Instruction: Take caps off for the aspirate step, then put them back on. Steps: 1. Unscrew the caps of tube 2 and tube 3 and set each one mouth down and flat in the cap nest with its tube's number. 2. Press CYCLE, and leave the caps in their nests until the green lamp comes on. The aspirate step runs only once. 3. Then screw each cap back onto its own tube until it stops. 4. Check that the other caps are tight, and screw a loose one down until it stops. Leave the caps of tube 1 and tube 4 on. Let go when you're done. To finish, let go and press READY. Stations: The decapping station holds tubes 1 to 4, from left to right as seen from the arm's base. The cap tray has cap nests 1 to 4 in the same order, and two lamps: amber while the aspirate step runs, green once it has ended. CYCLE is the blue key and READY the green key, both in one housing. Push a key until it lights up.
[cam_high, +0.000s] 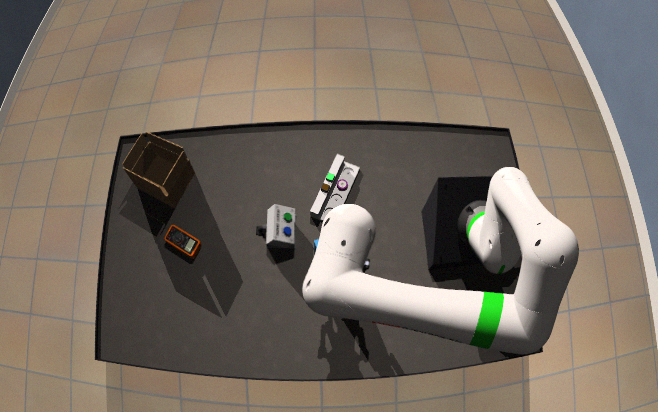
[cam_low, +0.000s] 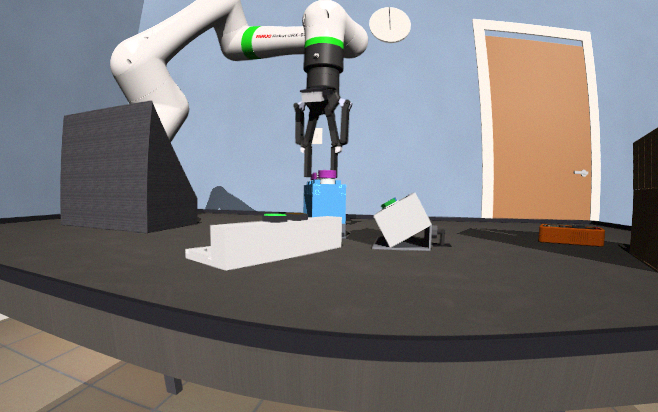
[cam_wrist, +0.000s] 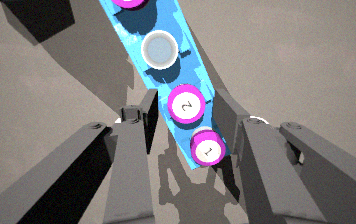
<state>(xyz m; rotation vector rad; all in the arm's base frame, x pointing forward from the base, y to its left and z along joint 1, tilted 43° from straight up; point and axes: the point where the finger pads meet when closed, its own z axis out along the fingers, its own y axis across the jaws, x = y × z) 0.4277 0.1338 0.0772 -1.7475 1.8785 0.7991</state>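
The blue decapping station (cam_wrist: 165, 75) runs up the wrist view. Magenta cap 1 (cam_wrist: 207, 149) and cap 2 (cam_wrist: 185, 104) sit on their tubes. Tube 3 (cam_wrist: 159, 49) stands open with no cap. The edge of cap 4 (cam_wrist: 129, 2) shows at the top. My gripper (cam_wrist: 186, 102) is open, with a finger on each side of cap 2 and a small gap on both sides; in the exterior view the gripper (cam_low: 320, 172) stands upright just over the tubes. One magenta cap (cam_high: 342, 184) lies in a nest of the white cap tray (cam_high: 334, 189). The green lamp (cam_high: 330, 176) is lit.
The key box (cam_high: 281, 225) with the green key (cam_high: 287, 216) and the blue key (cam_high: 287, 231) stands left of the tray. A cardboard box (cam_high: 157, 167) and an orange multimeter (cam_high: 182, 240) are far left. A dark block (cam_low: 125, 170) stands at the arm's base.
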